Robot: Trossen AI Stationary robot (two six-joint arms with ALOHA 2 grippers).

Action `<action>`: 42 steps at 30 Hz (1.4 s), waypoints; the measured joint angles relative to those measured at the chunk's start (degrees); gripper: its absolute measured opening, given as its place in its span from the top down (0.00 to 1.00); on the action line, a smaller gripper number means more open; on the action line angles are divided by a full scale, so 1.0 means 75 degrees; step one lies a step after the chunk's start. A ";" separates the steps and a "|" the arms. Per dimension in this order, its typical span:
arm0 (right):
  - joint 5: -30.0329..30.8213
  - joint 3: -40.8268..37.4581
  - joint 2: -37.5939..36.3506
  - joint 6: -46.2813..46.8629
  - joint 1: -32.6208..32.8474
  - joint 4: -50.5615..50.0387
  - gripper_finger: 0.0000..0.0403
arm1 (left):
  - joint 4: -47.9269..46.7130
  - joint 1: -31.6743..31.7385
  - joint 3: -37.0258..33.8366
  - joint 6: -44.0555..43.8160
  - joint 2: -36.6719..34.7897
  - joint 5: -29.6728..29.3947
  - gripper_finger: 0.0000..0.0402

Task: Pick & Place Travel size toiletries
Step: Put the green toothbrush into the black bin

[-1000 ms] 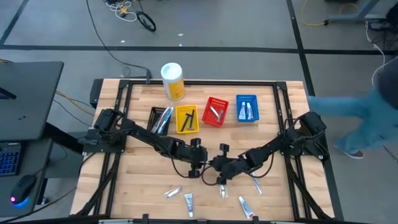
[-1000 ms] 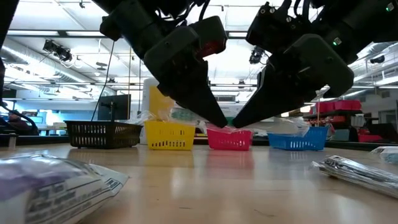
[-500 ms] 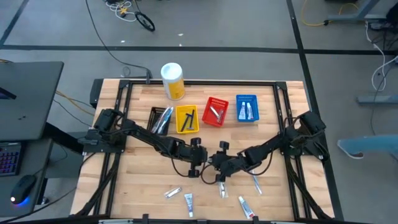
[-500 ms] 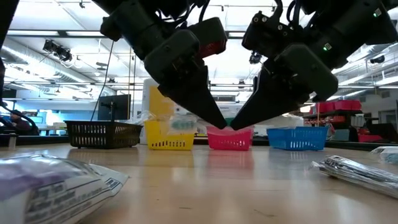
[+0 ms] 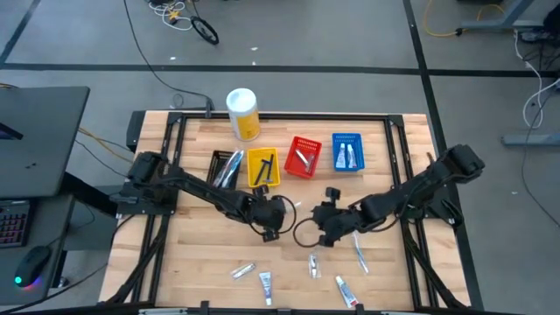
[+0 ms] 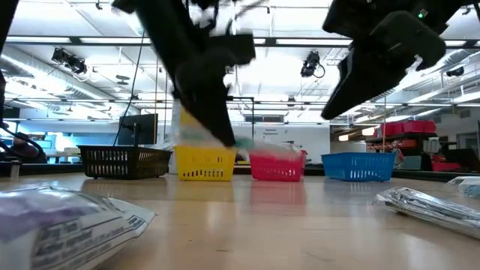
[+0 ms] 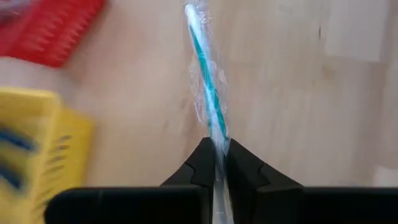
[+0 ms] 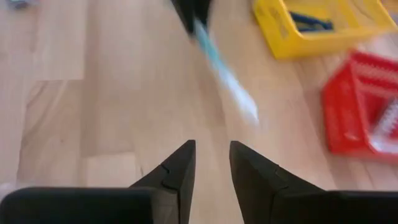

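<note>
My left gripper [image 7: 216, 155] is shut on a pale toothbrush [image 7: 205, 74] with a teal stripe, in a clear wrapper. It hovers mid-table [image 5: 278, 213], just on the near side of the yellow basket [image 5: 262, 167]. My right gripper [image 8: 211, 162] is open and holds nothing. It hangs to the right of the left one [image 5: 322, 223] and faces the toothbrush [image 8: 224, 68]. More small tubes and wrapped items [image 5: 265, 286] lie flat along the table's near edge. My left gripper pinches one end of the wrapped toothbrush [image 7: 216, 138] between its two fingers. The rest sticks out sideways from the fingertips, crosswise to them. The toothbrush is lifted clear of the table [image 6: 255, 144].
Black [image 5: 226, 166], yellow, red [image 5: 303, 157] and blue [image 5: 346, 152] baskets stand in a row toward the far edge, each with items inside. A yellow white-lidded canister [image 5: 243, 114] stands behind them. Wrapped packets [image 6: 67, 217] [image 6: 435, 206] lie close to the low camera.
The two grippers met tip to tip over mid-table. The right gripper has since drawn back toward the table's right edge and risen. The left gripper has swung toward the yellow basket and carries the toothbrush alone.
</note>
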 joint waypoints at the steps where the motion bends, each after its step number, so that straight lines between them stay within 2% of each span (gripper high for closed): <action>1: 0.0008 0.0000 -0.0108 0.0221 0.0000 -0.0175 0.73 | -0.0343 0.0000 0.0202 -0.0072 -0.0095 -0.0087 0.93; 3: 0.0022 0.0000 -0.0234 0.0609 0.0001 -0.0465 0.73 | -0.1350 0.0000 0.0481 -0.0153 -0.0346 -0.0560 0.92; 6: -0.0029 0.0000 -0.0310 0.1025 0.0028 -0.0664 0.73 | -0.2592 0.0020 0.0710 -0.0558 -0.0859 -0.1693 0.92; 11: -0.0290 -0.0131 -0.0300 0.1178 0.0064 -0.0560 0.73 | -0.4912 0.0085 0.0610 -0.2815 -0.2006 -0.3223 0.95; 15: -0.0234 -0.0317 -0.0297 0.1178 0.0067 -0.0217 0.73 | -0.5451 0.0117 -0.0165 -0.4174 -0.2870 -0.3720 0.94; 18: -0.0214 -0.0429 -0.0300 0.1173 0.0058 0.0081 0.73 | -0.5191 0.0192 -0.1115 -0.4814 -0.3503 -0.3751 0.93; 22: -0.0219 -0.0449 -0.0298 0.1163 0.0058 0.0303 0.73 | -0.3921 0.0512 -0.2597 -0.4895 -0.4148 -0.3862 0.94; 25: -0.0221 -0.0458 -0.0297 0.1160 0.0058 0.0574 0.73 | -0.2159 0.0848 -0.3659 -0.4231 -0.4452 -0.4098 0.93; 29: -0.0221 -0.0458 -0.0297 0.0983 0.0011 0.1075 0.73 | 0.0130 0.1457 -0.4756 -0.2808 -0.4541 -0.3599 0.92; 32: -0.0243 -0.0458 -0.0297 0.0861 -0.0052 0.1164 0.73 | 0.1161 0.1914 -0.5289 -0.2030 -0.4533 -0.3270 0.93; 34: -0.0308 -0.0458 -0.0297 0.0848 -0.0146 0.1106 0.73 | 0.1461 0.2195 -0.5492 -0.2037 -0.4527 -0.3029 0.92; 39: -0.1059 -0.0458 -0.0297 0.0657 -0.0496 0.1133 0.70 | 0.1199 0.2699 -0.5567 -0.2373 -0.4533 -0.2048 0.83; 42: -0.1082 -0.0458 -0.0297 0.0485 -0.0658 0.1109 0.66 | 0.1153 0.2736 -0.5567 -0.2387 -0.4527 -0.1926 0.77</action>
